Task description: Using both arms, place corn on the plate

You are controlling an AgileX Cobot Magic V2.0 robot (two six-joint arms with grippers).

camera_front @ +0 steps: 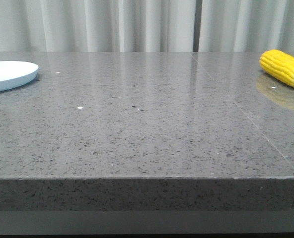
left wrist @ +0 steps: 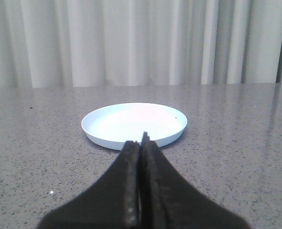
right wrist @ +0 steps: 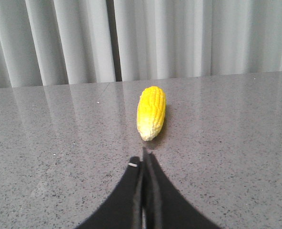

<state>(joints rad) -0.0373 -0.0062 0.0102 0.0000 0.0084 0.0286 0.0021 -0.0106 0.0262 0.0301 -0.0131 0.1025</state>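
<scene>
From the front, the grey speckled counter (camera_front: 147,144) stretches wide and glossy, with pale curtains (camera_front: 137,25) hanging behind it. The plate (camera_front: 8,75) sits at the far left, partly cut off by the edge of the view, flat on the stone. The corn (camera_front: 284,67) lies at the far right, also running out of view, angled so its near end points toward the right edge; a dim yellow reflection shows in the surface just below it. Plate and corn are well apart, at opposite sides. Neither arm shows in this view.

From the left wrist, the left tool (left wrist: 142,143) is dark and its two fingers are pressed together, with only a thin seam between them and nothing held. The plate (left wrist: 134,124) lies just beyond the tips, round, pale and bare, resting on the counter (left wrist: 236,157). The fingertips overlap the plate's near rim in the picture; whether they touch it I cannot tell. The curtains (left wrist: 131,43) fill the background.

From the right wrist, the right tool (right wrist: 144,160) is likewise closed, fingers together, gripping nothing. The corn (right wrist: 151,112) lies on the counter (right wrist: 50,157) a little beyond the tips, apart from them, lengthwise in line with the tool, its paler tip toward the fingers and its bright yellow body pointing away toward the curtains (right wrist: 179,38)
</scene>
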